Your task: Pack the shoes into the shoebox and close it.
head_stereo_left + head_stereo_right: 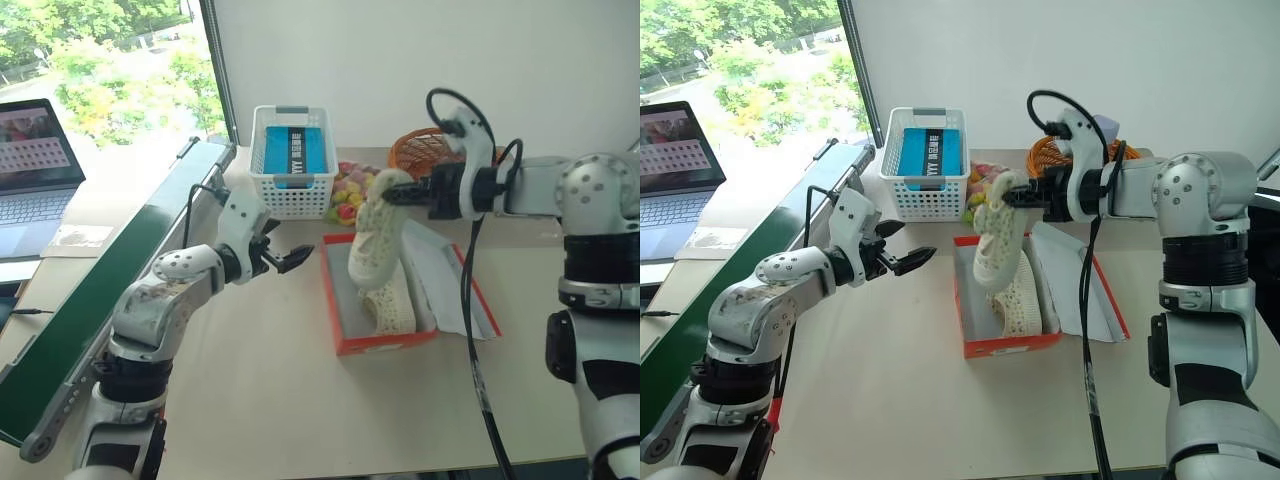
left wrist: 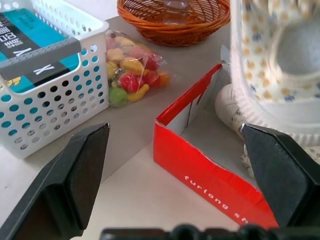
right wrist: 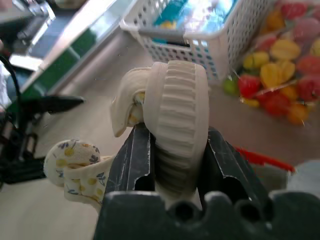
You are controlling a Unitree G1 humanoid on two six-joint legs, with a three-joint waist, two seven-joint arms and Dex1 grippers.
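Two shoes (image 1: 378, 250), cream-white, perforated upper. One lies flat inside the shoebox (image 1: 345, 322), along its right-hand side, which leaves the left half free for its mate. The other hangs heel-up and toe-down over the box, held at the heel end by the right gripper (image 1: 400, 195), whose fingers pinch the ribbed sole on both sides; the steep tilt seems meant to let the toe enter the free half first.

One shoebox, red-orange outside, white inside, standing on the table (image 1: 270, 400) in front of the robot. Its lid (image 1: 445, 285) lies folded back to the right, flat on the table, so the opening is unobstructed and closing is not yet begun.

One left gripper (image 1: 290, 260), fingers spread wide and holding nothing, hovering just left of the box, apart from its wall. Judged a standby position: near enough to steady the box or guide the shoe.

Other items, at the back of the table: white lattice basket (image 1: 293, 165) with a blue-and-black pack; bag of toy fruit and vegetables; orange wicker basket (image 1: 425, 152). All clear of the packing area.
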